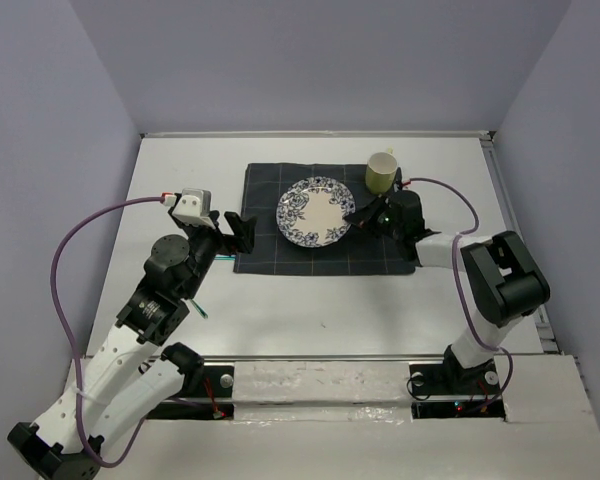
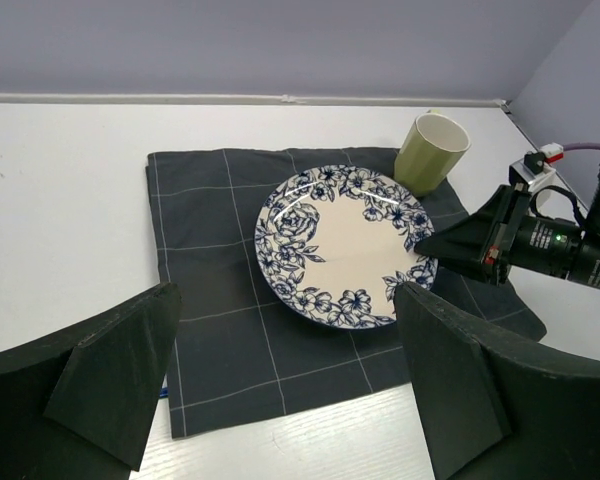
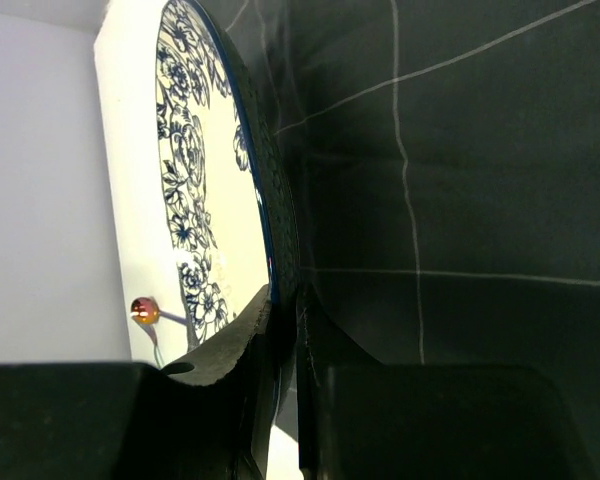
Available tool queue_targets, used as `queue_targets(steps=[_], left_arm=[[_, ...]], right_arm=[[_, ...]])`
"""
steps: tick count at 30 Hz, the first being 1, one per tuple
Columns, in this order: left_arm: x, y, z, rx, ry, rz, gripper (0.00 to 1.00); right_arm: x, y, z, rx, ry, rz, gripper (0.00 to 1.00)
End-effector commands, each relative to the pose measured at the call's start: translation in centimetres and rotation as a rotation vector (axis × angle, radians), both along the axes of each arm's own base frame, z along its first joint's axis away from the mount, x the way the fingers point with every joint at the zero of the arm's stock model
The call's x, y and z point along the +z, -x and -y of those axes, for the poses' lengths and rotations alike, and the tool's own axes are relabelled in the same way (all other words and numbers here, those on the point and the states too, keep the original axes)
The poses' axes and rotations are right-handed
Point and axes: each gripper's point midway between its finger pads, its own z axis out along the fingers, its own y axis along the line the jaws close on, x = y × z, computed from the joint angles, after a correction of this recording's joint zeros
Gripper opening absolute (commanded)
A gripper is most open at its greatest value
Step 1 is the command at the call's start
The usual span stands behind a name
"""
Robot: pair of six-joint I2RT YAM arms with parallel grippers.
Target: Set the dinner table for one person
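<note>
My right gripper (image 1: 358, 213) was clamped, tightly it seemed, on the plate (image 1: 315, 212) rim at mid-frame. My left gripper (image 1: 242, 230) hung with fingers apart at the mat's (image 1: 280, 255) left edge. A cup (image 1: 381, 172) stood above the plate, to its right. The dinner table (image 1: 180, 170) spread under everything.

Looked down from above-behind over whole dinner table (image 1: 280, 310); from left wrist faced plate (image 2: 340, 245), near; from right wrist, edge-on against same plate.

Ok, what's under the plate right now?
The dark checked mat lies under the plate; the right tool clamps its rim. Anything beneath the plate's middle is covered.
</note>
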Motion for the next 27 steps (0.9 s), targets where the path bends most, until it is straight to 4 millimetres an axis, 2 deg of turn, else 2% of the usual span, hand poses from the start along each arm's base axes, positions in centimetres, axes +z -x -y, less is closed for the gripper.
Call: queue_targets(steps=[1,5,8,13,17,20,27], left_arm=[[0.9,-0.2,0.1,0.0,0.022,0.037,0.99],[1.0,-0.2,0.1,-0.002,0.024,0.038,0.99],[0.9,-0.3,0.2,-0.003,0.021,0.036,0.99],[0.9,-0.3,0.2,-0.006,0.022,0.035,0.99],[0.9,-0.2,0.3,-0.009,0.023,0.036,0.99],[1.1,-0.1,0.3,-0.012,0.026,0.04,0.99],[1.0,-0.1,0.2,-0.011,0.024,0.039,0.99]], right_arm=[[7.6,-3.4,-1.5,-0.014,-0.133,0.23,0.0],[5.8,-3.1,-2.0,0.017,-0.131,0.188,0.0],[6.2,-2.8,-2.7,0.036,-0.161,0.2,0.0],[8.1,-2.8,-3.3,0.045,-0.194,0.23,0.0],[8.3,-2.8,-4.4,0.065,-0.198,0.233,0.0],[6.9,-3.0,-5.2,0.061,-0.191,0.204,0.0],[3.7,-3.8,-4.9,0.012,-0.166,0.147,0.0]])
